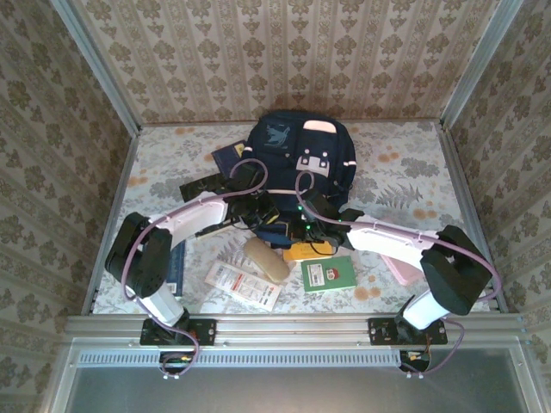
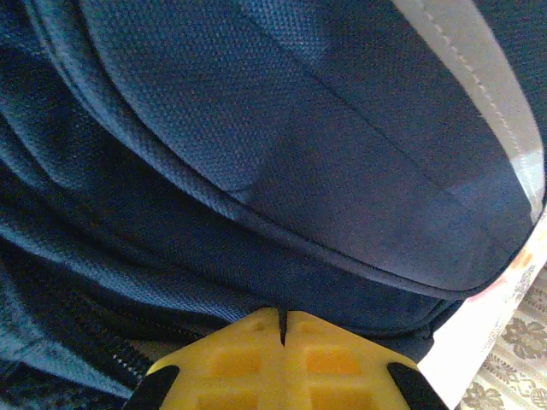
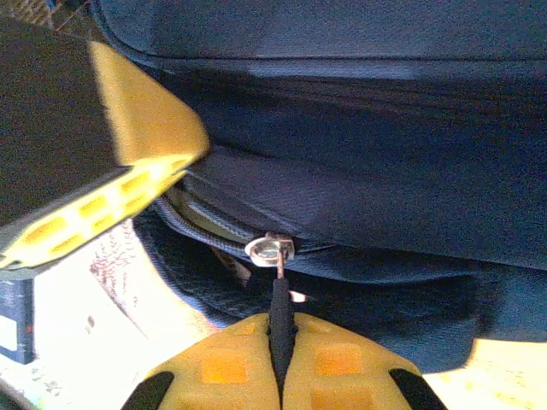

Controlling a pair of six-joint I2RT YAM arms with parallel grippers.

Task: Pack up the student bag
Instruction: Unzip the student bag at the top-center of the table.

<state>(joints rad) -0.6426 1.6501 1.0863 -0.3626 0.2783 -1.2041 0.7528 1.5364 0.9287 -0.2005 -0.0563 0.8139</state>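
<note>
The navy student bag (image 1: 297, 146) lies front-up at the table's (image 1: 413, 172) far middle.

Floral table (image 1: 413, 172): student bag (image 1: 301, 146), green book (image 1: 329, 274), maybe leaflet (image 1: 243, 285).

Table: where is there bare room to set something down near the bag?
Bare table lies right of the bag, up to the right wall, and a smaller patch at the far left corner. Crowded: the near strip in front of the bag, where the left arm, right arm, green book and leaflet sit.
</note>
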